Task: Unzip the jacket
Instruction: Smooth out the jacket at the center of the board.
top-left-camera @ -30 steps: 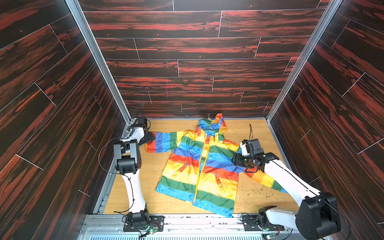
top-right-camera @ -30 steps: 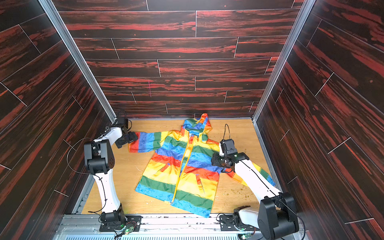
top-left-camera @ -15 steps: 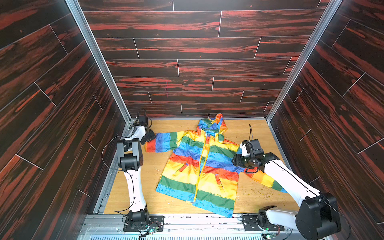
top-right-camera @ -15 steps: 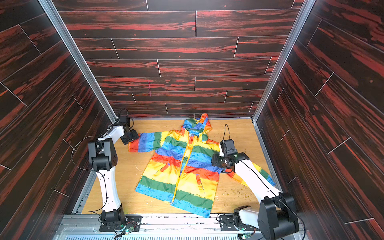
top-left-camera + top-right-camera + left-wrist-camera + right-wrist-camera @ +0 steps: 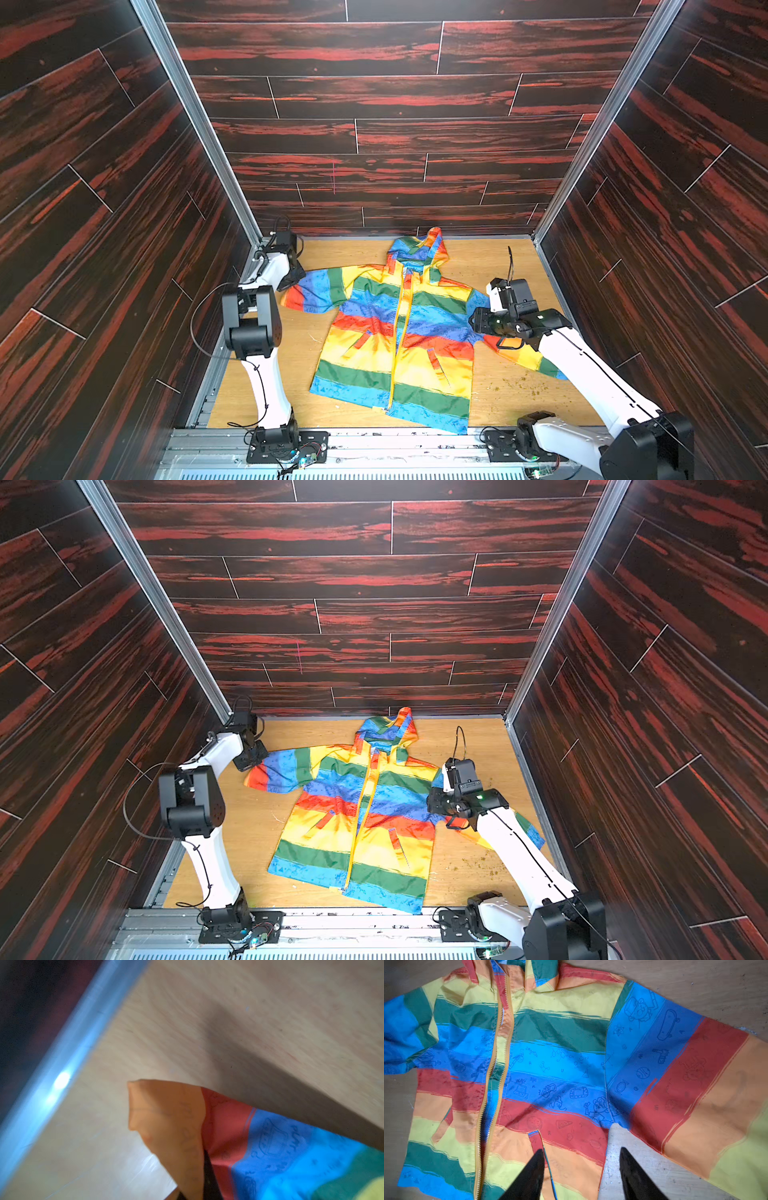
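The jacket lies flat on the wooden table, hood toward the back wall, in both top views. Its yellow zipper runs down the front; in the right wrist view the zipper shows its two sides slightly apart along the middle. My left gripper is shut on the orange cuff of the far-left sleeve, which folds up out of the jaws beside a dark finger. My right gripper hovers open at the jacket's right side, one finger over the slanted pocket, the other over bare table.
Dark wood-pattern walls close in the table on three sides. An aluminium post runs close to the left gripper. Crumbs lie on the table at the front right. A metal rail with both arm bases borders the front.
My left gripper went from wide open to shut on the sleeve cuff, and the left arm's elbow shifted slightly. The right gripper's jaws narrowed a little; that arm shifted a little too.
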### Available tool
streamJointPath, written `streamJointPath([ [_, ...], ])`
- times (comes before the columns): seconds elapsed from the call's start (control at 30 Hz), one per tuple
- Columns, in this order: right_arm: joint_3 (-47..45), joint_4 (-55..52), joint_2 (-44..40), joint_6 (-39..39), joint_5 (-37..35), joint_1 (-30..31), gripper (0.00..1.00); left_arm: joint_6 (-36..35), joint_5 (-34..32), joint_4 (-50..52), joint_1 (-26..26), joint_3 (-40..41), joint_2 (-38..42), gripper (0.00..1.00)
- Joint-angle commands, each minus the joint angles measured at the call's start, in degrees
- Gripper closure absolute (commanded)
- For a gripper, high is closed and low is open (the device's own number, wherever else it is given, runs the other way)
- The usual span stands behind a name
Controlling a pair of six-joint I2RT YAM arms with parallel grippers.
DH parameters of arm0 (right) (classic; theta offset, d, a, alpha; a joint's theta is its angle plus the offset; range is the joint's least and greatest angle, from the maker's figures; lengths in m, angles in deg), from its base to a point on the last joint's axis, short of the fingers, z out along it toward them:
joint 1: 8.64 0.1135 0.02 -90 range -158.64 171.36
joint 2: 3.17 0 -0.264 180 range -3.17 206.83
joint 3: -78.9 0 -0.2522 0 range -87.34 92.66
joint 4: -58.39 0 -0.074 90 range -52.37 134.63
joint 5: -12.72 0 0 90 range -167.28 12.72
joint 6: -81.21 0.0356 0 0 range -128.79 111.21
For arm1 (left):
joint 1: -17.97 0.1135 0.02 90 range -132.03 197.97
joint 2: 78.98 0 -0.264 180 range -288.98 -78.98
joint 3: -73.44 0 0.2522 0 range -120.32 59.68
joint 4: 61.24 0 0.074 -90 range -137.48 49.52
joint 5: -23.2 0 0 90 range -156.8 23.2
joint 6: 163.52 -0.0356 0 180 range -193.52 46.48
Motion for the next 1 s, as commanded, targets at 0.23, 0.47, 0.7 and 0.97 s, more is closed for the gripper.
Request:
streamJointPath([
  [0.23, -0.05, -2.31, -2.71, -1.50, 2.08, 0.37, 0.42, -9.12, -19.30, 28.78, -12.39, -28.60, -15.37, 0.56],
  [0.47, -0.64, -3.85, -4.40, -1.01, 1.67, 0.81, 0.42, -12.63, -18.74, 39.94, -15.68, -59.46, -35.50, 0.00],
  [0.7, -0.58, -4.40, -4.08, -1.79, 2.05, 0.90, 0.42, -9.35, -25.08, 23.84, -13.48, -28.87, -12.32, 0.00],
  [0.97, -1.28, -1.87, -2.70, -1.10, 3.19, 1.50, 0.40, 2.03, 6.84, -0.27, 3.34, 4.05, 7.42, 0.00],
])
